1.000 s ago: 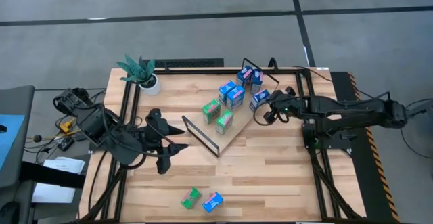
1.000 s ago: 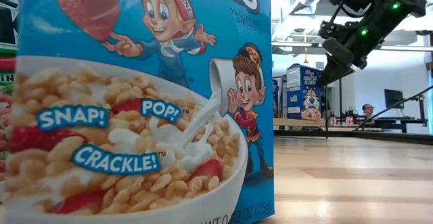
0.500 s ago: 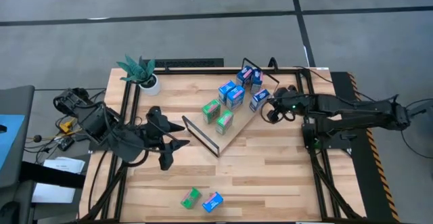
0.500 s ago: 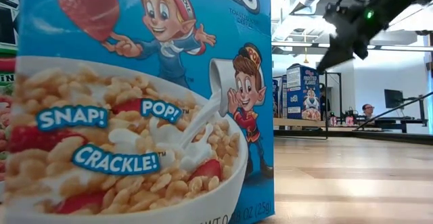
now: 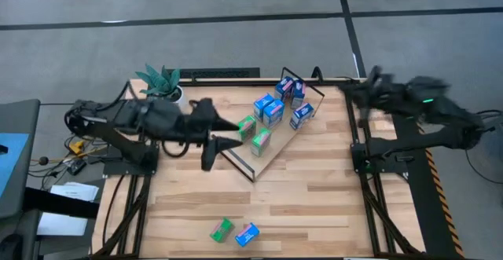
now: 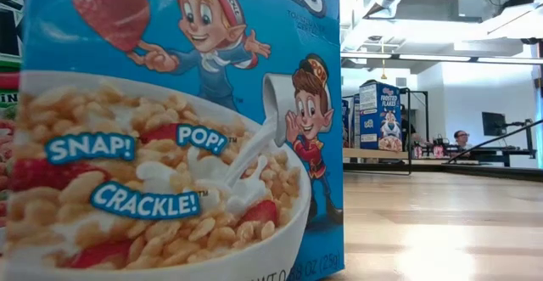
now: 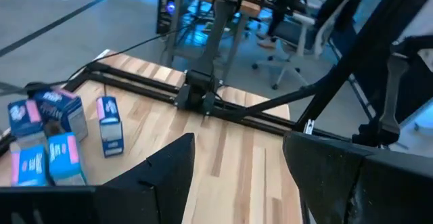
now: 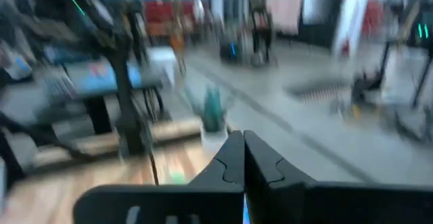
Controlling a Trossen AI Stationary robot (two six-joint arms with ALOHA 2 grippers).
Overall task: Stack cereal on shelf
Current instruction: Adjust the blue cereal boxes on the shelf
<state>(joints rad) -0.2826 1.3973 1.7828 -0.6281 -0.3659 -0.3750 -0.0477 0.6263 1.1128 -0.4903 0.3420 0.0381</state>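
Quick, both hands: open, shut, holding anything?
Left hand: open, empty, near the shelf.
Right hand: shut, empty, lifted off at the table's far right edge.

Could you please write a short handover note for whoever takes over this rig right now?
Left hand: open and empty, at the near end of the long light-wood shelf with black wire ends.
Right hand: shut, holding nothing, raised over the table's far right corner, away from the shelf.
Done: seven small cardboard cereal boxes on the shelf, five blue and two green.
Left: one green box and one blue box lie on the wooden tabletop near the front edge, still to be placed.
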